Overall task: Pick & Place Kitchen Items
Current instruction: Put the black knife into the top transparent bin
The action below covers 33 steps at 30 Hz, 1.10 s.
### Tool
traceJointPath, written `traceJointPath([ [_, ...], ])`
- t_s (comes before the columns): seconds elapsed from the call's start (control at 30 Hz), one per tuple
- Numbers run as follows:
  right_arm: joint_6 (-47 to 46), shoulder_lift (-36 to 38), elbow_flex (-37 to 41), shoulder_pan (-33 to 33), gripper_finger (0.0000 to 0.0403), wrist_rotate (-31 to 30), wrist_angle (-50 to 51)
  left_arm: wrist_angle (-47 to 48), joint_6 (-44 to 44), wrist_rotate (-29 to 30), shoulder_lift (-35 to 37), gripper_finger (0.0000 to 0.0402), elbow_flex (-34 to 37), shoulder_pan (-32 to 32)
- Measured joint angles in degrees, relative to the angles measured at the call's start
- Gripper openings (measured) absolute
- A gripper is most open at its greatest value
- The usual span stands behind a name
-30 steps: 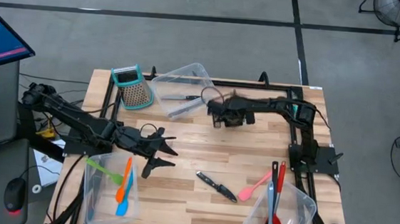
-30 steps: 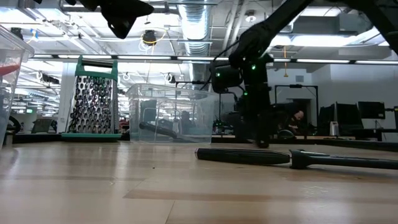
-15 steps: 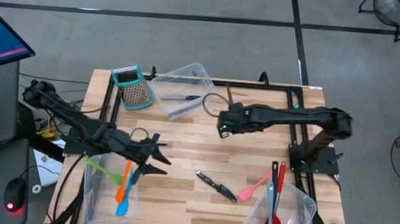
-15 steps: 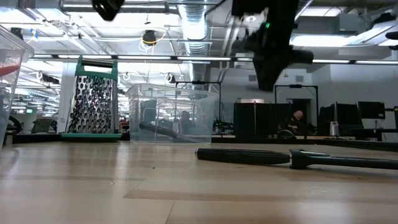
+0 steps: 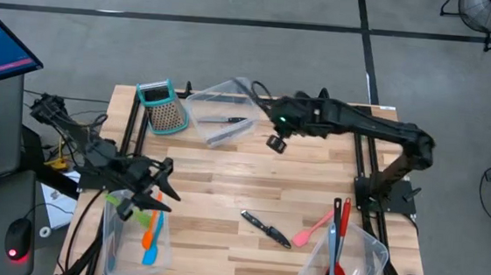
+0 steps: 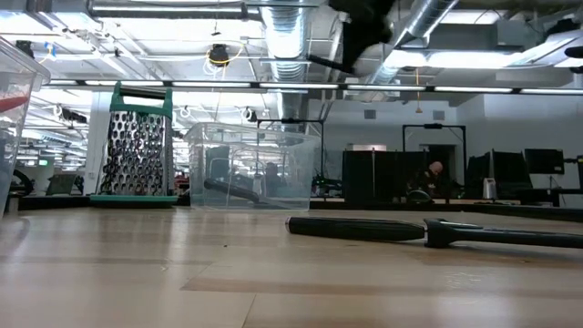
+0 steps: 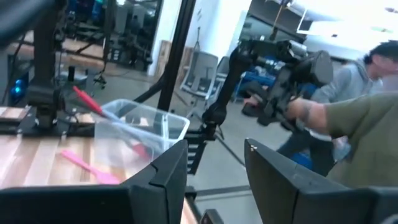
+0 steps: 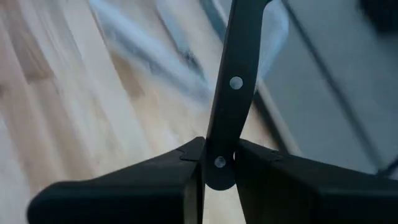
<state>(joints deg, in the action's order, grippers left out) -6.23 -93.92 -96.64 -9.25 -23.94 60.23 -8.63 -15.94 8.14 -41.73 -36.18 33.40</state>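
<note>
While hanging above the bench (image 5: 225, 175) beside the far tub (image 5: 223, 109), carries a black-handled knife (image 8: 231, 81) clenched in the right jaws (image 5: 273, 142). Judged mid-transport: next calls for lining up over that tub, then releasing. Left jaws (image 5: 156, 183), spread and empty, over the near-left tub (image 5: 115, 233) of spatulas. Second knife (image 5: 266, 228) lying on the boards.
</note>
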Motion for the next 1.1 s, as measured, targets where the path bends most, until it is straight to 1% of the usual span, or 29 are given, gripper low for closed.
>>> traceJointPath([
  [0.17,19.7,-9.7,-11.6,-1.9,0.0044,-0.4,1.4,0.1,0.1,0.0,2.0,0.0135,0.0,1.1],
  [0.23,26.4,-13.8,-15.7,-2.4,0.0044,-1.9,2.9,0.1,0.1,0.0,2.1,0.0134,0.0,1.7],
  [0.3,31.3,-17.7,-20.1,-3.0,0.0044,-3.4,3.0,0.2,0.2,0.0,2.0,0.0132,0.0,2.1],
  [0.4,36.1,-23.3,-26.2,-4.0,0.0044,-4.8,4.8,0.2,0.2,0.0,1.9,0.0131,0.0,3.0],
  [0.53,39.3,-29.9,-32.8,-6.0,0.0044,-6.3,6.9,0.3,0.2,0.2,1.9,0.0131,0.0,4.1],
  [0.7,41.9,-35.8,-38.1,-7.7,0.0044,-6.2,7.0,0.3,0.2,0.2,1.9,0.0131,0.0,4.8],
  [0.8,42.6,-37.8,-38.1,-8.3,0.0044,-6.1,6.5,0.3,0.2,0.2,2.0,0.0131,0.0,4.9],
  [0.87,42.7,-38.6,-38.1,-8.6,0.0044,-6.1,8.6,0.3,0.2,0.2,2.0,0.0131,0.0,4.9],
  [1.0,42.8,-39.6,-38.1,-9.0,0.0044,-6.1,11.2,0.3,0.2,0.2,2.0,0.0131,0.0,4.9],
  [1.1,43.1,-39.5,-38.1,-9.0,0.0044,-5.7,10.7,0.3,0.5,0.1,2.0,0.0131,0.0,4.9],
])
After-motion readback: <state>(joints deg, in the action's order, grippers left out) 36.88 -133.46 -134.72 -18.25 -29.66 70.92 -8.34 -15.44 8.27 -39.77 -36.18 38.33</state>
